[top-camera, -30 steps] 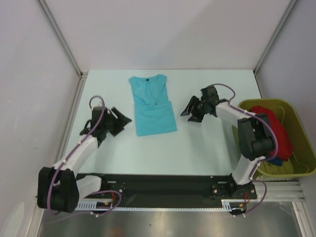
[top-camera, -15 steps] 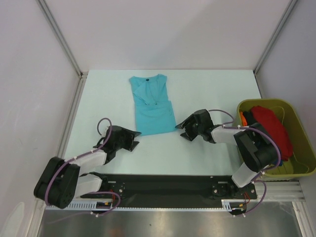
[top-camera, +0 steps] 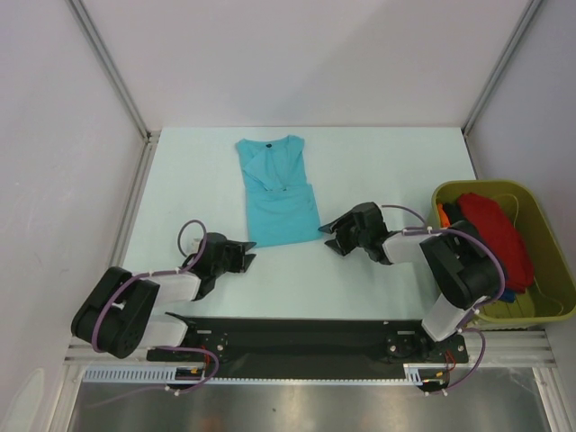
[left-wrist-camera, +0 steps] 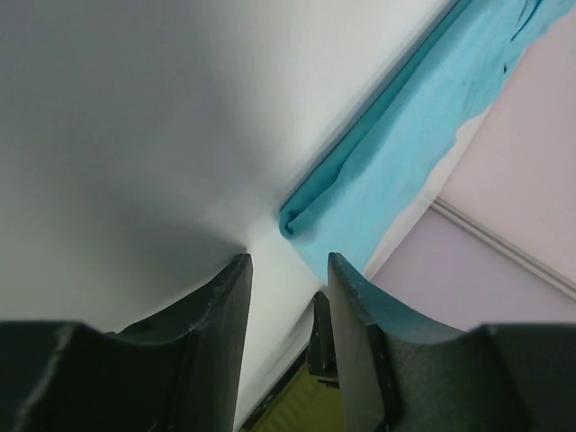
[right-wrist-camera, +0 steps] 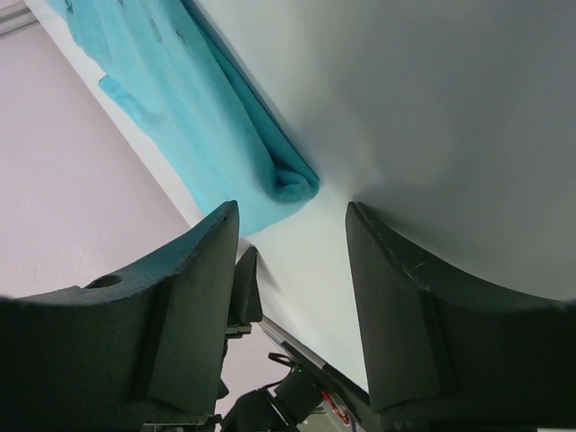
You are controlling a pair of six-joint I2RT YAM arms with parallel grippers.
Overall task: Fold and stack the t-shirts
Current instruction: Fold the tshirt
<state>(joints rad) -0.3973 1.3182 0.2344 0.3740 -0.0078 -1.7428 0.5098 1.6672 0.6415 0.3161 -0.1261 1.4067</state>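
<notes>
Turquoise t-shirt (top-camera: pixel 281 193) lies part-folded at mid bench (top-camera: pixel 387 162). Left gripper (top-camera: pixel 248 258) and right gripper (top-camera: pixel 328 238) sit low, just beside its near corners. Both jaws are apart.

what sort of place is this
Probably a lab robot cell: left arm and right arm bolted to a white table, plain panel walls around it, one turquoise t-shirt laid out.

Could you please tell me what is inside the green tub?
A red shirt lies on top in the tub, with a bit of orange cloth at its left and dark blue cloth at its near side. Anything beneath is covered.
</notes>
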